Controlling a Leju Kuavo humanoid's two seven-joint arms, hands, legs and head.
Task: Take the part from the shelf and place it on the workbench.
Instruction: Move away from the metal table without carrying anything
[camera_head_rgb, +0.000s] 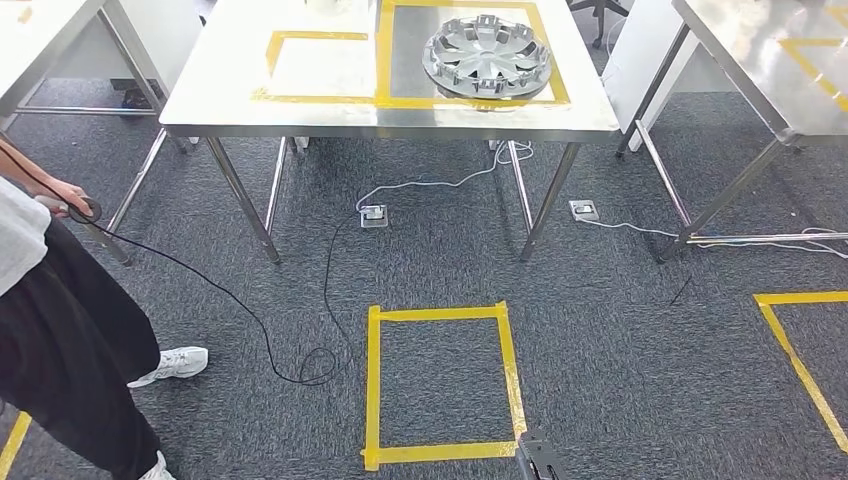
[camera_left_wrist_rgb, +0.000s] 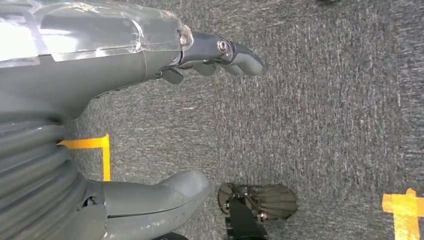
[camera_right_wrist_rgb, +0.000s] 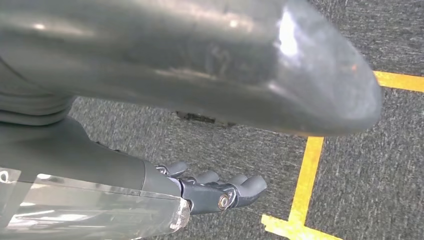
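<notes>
The part (camera_head_rgb: 487, 57) — a silver, spoked wheel cover — lies flat on the steel worktop (camera_head_rgb: 300, 115) in the upper middle of the head view, inside the larger of two yellow tape rectangles (camera_head_rgb: 385, 55) marked on the surface. The smaller rectangle, to its left in the frame, holds nothing. A second steel table (camera_head_rgb: 760, 70) stands at the upper right, and the corner of another at the upper left.

Below the worktop, on the dark grey carpet, a yellow tape square (camera_head_rgb: 373, 385) sits at the lower centre of the frame, with white cables (camera_head_rgb: 430, 183) running to floor sockets under the worktop legs. A person (camera_head_rgb: 60, 330) in dark trousers and white shoes stands at the lower left edge, holding a black cable (camera_head_rgb: 250, 315) that trails across the carpet.

The left robot hand (camera_left_wrist_rgb: 150, 125) hangs over the carpet, thumb and fingers apart, holding nothing. The right robot hand (camera_right_wrist_rgb: 200, 150) hangs likewise — fingers extended, thumb apart, nothing in its grasp — beside a yellow tape corner (camera_right_wrist_rgb: 300, 200).
</notes>
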